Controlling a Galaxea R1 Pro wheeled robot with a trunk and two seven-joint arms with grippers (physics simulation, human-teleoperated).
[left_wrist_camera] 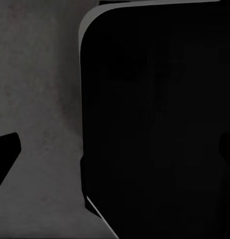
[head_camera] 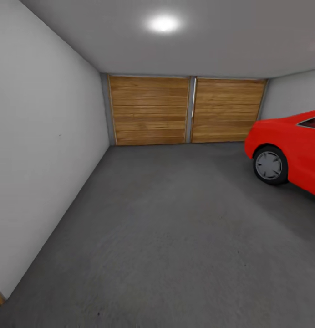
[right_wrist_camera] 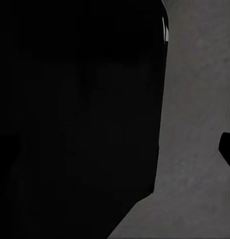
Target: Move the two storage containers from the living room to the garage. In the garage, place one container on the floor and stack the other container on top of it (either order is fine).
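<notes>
You're in garage; car (head_camera: 289, 150) close right, could clip it turning. Floor (head_camera: 175, 237) ahead. Fingers' state: cannot tell.

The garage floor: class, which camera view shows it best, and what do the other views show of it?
The head view: the floor spreads from the wooden doors to the red car. Each wrist view gives a grey strip of floor beside a dark shape.

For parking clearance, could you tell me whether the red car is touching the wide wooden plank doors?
Apart: the head view shows the red car standing clear of the wooden plank doors, with grey floor between them.
</notes>
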